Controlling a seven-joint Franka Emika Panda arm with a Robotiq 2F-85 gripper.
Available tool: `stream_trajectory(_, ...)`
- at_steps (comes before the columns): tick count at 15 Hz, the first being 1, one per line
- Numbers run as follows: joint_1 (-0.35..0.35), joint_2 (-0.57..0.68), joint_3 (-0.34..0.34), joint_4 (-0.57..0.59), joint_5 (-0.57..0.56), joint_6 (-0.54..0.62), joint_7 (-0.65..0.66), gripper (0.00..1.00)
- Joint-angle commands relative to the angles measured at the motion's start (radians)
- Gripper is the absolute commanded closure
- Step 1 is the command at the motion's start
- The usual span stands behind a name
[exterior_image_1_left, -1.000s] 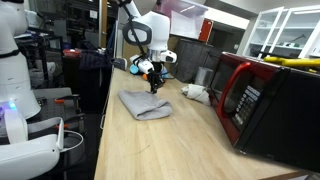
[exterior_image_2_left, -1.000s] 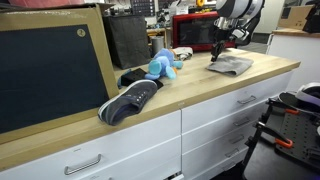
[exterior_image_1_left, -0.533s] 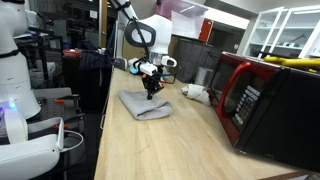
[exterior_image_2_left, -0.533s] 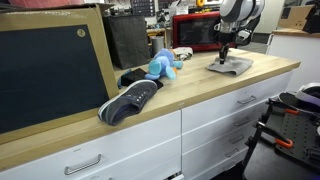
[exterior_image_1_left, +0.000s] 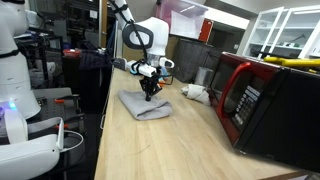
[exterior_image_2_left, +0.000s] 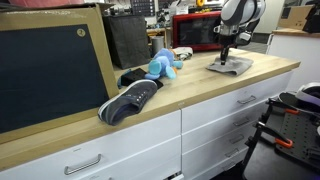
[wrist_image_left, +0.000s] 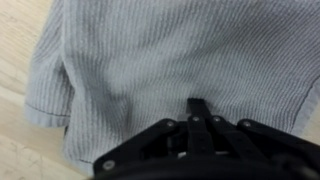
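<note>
**Wrist view: my hand closed, tips down on the grey cloth**

The wrist view is almost filled by the grey cloth (wrist_image_left: 160, 50), ribbed knit with a hemmed edge running down its left side. Pale wood of the surface (wrist_image_left: 18, 60) shows beyond that edge. My hand (wrist_image_left: 200, 103) comes in from the bottom of this view with its fingers brought together into one dark point. That point sits on the fabric, right of the cloth's middle and toward its near edge. I cannot tell whether a pinch of knit is caught between the tips.

In an exterior view my hand (exterior_image_1_left: 150, 93) points straight down, right on top of the cloth (exterior_image_1_left: 145, 106). The cloth lies folded and flat on the surface (exterior_image_1_left: 150, 150), with most of it spread to the near side of my fingertips. To its right lie a crumpled white thing (exterior_image_1_left: 196, 93) and, farther right, a red microwave (exterior_image_1_left: 255, 100), both apart from the cloth.

In an exterior view from along the drawers, my hand (exterior_image_2_left: 229, 60) meets the cloth (exterior_image_2_left: 231, 68) at the far right end of the surface (exterior_image_2_left: 200, 88). A blue plush toy (exterior_image_2_left: 160, 66) lies well to the left of it, and a dark shoe (exterior_image_2_left: 130, 100) lies nearer again.
</note>
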Motion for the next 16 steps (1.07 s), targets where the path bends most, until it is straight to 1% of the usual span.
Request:
stream_trajectory(1, 0.000, 0.017, 0.022, -0.075, 0.059, 0.113, 0.030, 1.00)
stream_trajectory(3, 0.011, 0.017, 0.016, -0.082, 0.075, 0.140, 0.117, 1.00)
stream_trajectory(5, 0.028, 0.029, 0.004, -0.066, 0.046, 0.128, 0.267, 1.00)
stream_trajectory(6, 0.044, 0.043, -0.009, -0.047, 0.021, 0.111, 0.355, 1.00)
stream_trajectory(9, 0.069, 0.085, -0.019, 0.007, -0.030, 0.076, 0.572, 1.00)
stream_trajectory(12, 0.103, 0.131, -0.018, 0.076, -0.042, 0.044, 0.784, 1.00)
stream_trajectory(14, 0.118, 0.169, -0.017, 0.135, -0.023, 0.034, 0.884, 1.00)
stream_trajectory(16, 0.130, 0.208, -0.022, 0.195, -0.013, 0.021, 0.958, 1.00)
